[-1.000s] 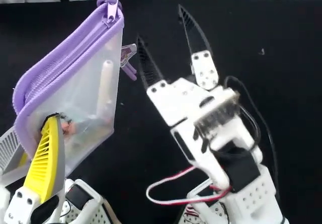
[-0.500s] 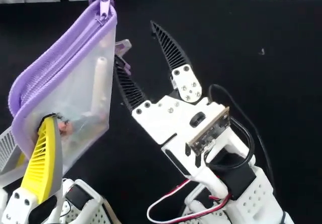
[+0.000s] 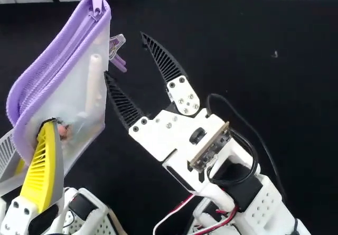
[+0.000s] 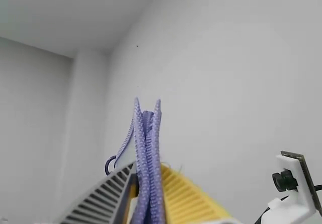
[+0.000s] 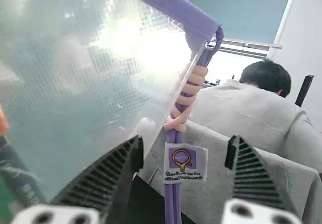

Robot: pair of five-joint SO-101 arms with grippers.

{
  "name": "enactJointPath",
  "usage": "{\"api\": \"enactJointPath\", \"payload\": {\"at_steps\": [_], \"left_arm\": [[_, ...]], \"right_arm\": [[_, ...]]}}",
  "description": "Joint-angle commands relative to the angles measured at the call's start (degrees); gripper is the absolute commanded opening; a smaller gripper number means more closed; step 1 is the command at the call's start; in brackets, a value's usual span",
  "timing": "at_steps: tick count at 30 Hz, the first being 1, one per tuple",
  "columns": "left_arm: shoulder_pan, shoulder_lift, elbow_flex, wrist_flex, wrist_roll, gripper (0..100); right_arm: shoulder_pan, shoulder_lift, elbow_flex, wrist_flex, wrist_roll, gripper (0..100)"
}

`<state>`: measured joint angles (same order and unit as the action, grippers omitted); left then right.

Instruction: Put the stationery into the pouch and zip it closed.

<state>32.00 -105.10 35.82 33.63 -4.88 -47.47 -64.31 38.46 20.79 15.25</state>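
Black tabletop (image 3: 274, 60) under everything. Pouch (image 3: 68, 97) held above it, tilted, zipper edge up. Left fingers (image 3: 45, 156) clamped on pouch's lower corner. Right fingers (image 3: 163, 60) spread wide beside pouch's zipper end, pull tag (image 5: 185, 162) between them, not touching. White stick (image 3: 94, 82) inside pouch.

The pouch (image 3: 58, 87) stands tilted above the left side of the desk (image 3: 264, 60), its lower corner clamped in the left claw (image 4: 146, 183) at the near edge — stationery (image 3: 93, 84) lies inside. Just right of the pouch, the right claw (image 3: 124, 54) straddles the hanging tag (image 5: 185, 163) — fingers apart from it on both sides.
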Motion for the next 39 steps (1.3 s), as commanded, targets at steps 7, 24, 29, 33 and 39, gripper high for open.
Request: {"api": "enactJointPath", "payload": {"at_steps": [7, 24, 29, 33, 39], "left_arm": [[0.0, 0.5, -0.8, -0.1, 0.1, 3], [0.0, 0.5, -0.5, -0.4, 0.0, 3], [0.0, 0.5, -0.3, -0.4, -0.1, 3], [0.0, 0.5, -0.3, -0.4, -0.1, 3], [0.0, 0.5, -0.3, -0.4, -0.1, 3]], "right_arm": [[1.5, 9.1, -0.6, 6.0, -0.5, 27.9], [9.4, 8.7, 4.1, 11.1, -0.4, 27.9], [9.0, 1.7, 3.9, 15.1, -0.5, 27.9], [7.9, -5.8, 5.1, 18.4, -0.5, 27.9], [6.5, -10.1, 8.0, 18.8, -0.5, 27.8]]}}
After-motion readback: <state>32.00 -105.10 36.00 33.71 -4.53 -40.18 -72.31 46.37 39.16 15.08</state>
